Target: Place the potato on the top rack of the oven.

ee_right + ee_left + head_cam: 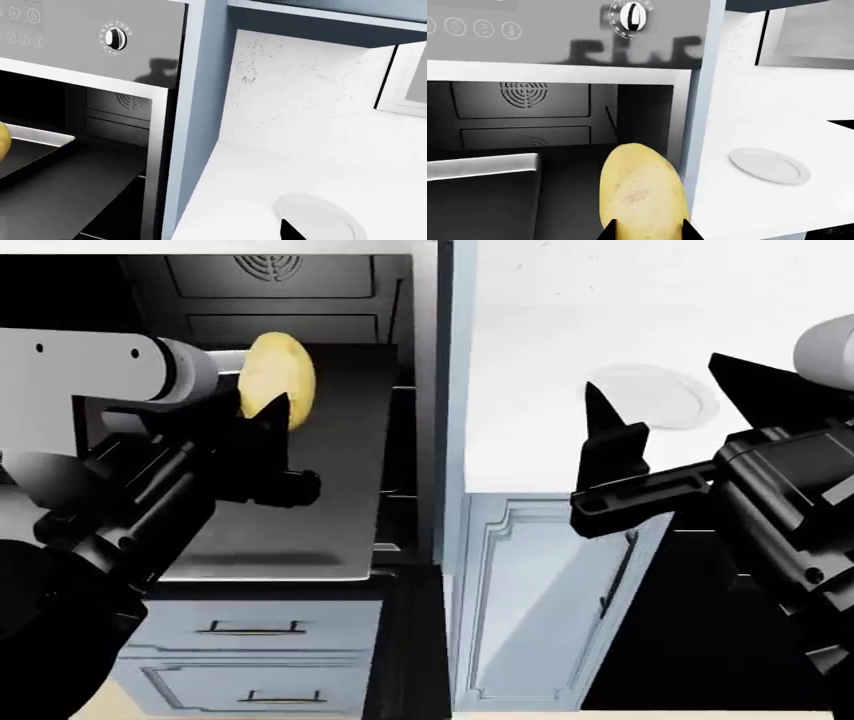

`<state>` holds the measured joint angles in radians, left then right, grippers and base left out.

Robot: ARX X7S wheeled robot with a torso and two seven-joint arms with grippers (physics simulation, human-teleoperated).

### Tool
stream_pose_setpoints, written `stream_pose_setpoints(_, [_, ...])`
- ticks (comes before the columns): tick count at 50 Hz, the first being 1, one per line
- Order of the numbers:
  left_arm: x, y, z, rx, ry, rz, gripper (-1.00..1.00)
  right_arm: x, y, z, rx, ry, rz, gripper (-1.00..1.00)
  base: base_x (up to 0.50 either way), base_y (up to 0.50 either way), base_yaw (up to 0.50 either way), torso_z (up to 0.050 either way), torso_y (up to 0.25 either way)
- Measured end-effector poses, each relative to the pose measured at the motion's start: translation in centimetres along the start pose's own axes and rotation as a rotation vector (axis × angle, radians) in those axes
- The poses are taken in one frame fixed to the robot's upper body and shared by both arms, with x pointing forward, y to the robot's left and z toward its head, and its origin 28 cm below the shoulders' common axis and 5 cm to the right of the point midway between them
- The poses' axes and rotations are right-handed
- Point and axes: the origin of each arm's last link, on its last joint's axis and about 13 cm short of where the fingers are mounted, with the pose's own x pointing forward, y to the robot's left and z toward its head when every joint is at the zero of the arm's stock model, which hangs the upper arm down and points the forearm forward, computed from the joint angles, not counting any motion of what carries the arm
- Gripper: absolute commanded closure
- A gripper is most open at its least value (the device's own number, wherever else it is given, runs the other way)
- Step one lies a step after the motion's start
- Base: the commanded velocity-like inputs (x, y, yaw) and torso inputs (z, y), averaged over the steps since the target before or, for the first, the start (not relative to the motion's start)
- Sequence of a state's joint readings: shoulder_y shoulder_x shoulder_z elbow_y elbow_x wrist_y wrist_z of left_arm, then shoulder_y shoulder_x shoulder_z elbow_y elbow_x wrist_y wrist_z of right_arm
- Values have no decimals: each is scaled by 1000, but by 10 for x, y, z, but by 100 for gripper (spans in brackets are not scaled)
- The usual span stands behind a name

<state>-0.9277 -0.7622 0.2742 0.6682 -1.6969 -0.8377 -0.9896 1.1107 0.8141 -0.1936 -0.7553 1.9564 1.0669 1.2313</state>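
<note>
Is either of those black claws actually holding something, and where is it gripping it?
The left gripper holds the potato by its lower end, fingers on both sides. The right gripper holds nothing; it hangs open near the white plate.

A home kitchen: built-in oven (80,125), white countertop (601,300), pale blue cabinet drawers (254,630)
</note>
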Motion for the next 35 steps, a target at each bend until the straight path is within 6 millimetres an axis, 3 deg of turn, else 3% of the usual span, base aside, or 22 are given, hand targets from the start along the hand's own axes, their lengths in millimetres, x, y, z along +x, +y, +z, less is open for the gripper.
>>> stream_pose_setpoints(35, [5,-1,-2,-4,10,-11,100,-2,-2,1,1,2,-14,-100,-1,500,0,0,0])
